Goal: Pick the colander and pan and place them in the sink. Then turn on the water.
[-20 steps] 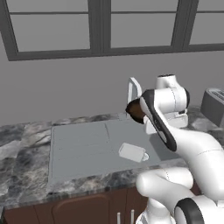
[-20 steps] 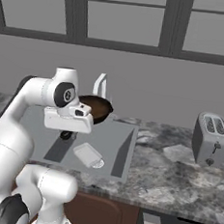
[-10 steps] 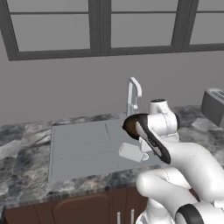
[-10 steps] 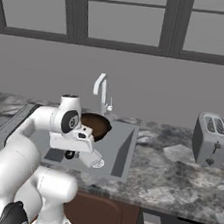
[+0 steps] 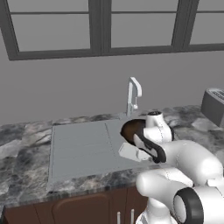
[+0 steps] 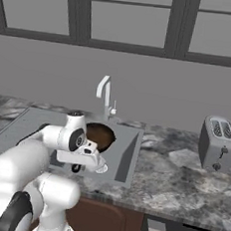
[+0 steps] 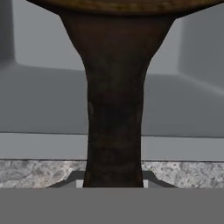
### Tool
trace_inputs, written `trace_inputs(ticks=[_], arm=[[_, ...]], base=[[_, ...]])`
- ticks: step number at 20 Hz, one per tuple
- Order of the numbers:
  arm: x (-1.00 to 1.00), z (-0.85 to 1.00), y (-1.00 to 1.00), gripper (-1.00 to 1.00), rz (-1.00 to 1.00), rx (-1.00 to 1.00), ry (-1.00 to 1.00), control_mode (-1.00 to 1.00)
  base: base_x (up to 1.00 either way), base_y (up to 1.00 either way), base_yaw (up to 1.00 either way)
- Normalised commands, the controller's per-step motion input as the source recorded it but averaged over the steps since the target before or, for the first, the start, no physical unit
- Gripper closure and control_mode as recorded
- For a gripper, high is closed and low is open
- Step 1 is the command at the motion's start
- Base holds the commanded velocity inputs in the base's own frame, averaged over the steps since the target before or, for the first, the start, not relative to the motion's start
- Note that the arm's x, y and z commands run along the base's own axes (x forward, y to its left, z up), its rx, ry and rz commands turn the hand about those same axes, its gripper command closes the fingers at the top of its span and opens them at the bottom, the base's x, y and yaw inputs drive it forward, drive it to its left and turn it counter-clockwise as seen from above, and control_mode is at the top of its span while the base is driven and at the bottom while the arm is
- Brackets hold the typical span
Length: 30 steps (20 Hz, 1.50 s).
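The dark brown pan [image 5: 130, 130] hangs low over the basin of the grey sink [image 5: 78, 148], tilted, just in front of the tap [image 5: 133, 94]. My gripper [image 5: 151, 151] is shut on the pan's black handle [image 7: 113, 109], which runs up the middle of the hand view to the pan's rim. From the right I see the pan [image 6: 99, 135] inside the sink [image 6: 129, 156], with the gripper [image 6: 86, 153] at its near side. The white colander [image 5: 130, 152] lies on its side in the basin under the pan, and part of the colander [image 6: 101, 167] peeks out below my hand. No water runs from the tap [image 6: 105, 92].
A grey toaster [image 6: 217, 143] stands on the marble counter to the right of the sink. The ridged drainboard [image 5: 74, 140] stretches to the left of the basin. A wall with dark-framed windows rises behind the tap.
The arm has come down with the pan, from about tap height to low in the basin, close over the colander. The grip on the handle is unchanged.
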Motion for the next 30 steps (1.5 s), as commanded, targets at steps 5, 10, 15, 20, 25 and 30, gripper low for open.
trace_inputs(ticks=[5, 10, 15, 20, 25, 30], arm=[[0.60, -0.19, 0.00, 1.00, 0.00, 0.00, 0.00, -1.00], [0.57, -0.11, 0.01, 1.00, 0.00, 0.00, 0.02, -1.00], [0.25, -0.16, 0.01, 1.00, 0.00, 0.00, 0.12, -1.00], [0.07, -0.37, 0.00, 1.00, 0.00, 0.00, 0.11, -1.00], [0.14, -0.35, 0.00, 1.00, 0.00, 0.00, 0.04, -1.00], [0.18, -0.23, 0.00, 1.00, 0.00, 0.00, 0.03, -1.00]], base=[[0.00, 0.00, 0.00], [0.00, 0.00, 0.00], [0.00, 0.00, 0.00], [0.00, 0.00, 0.00], [0.00, 0.00, 0.00], [0.00, 0.00, 0.00]])
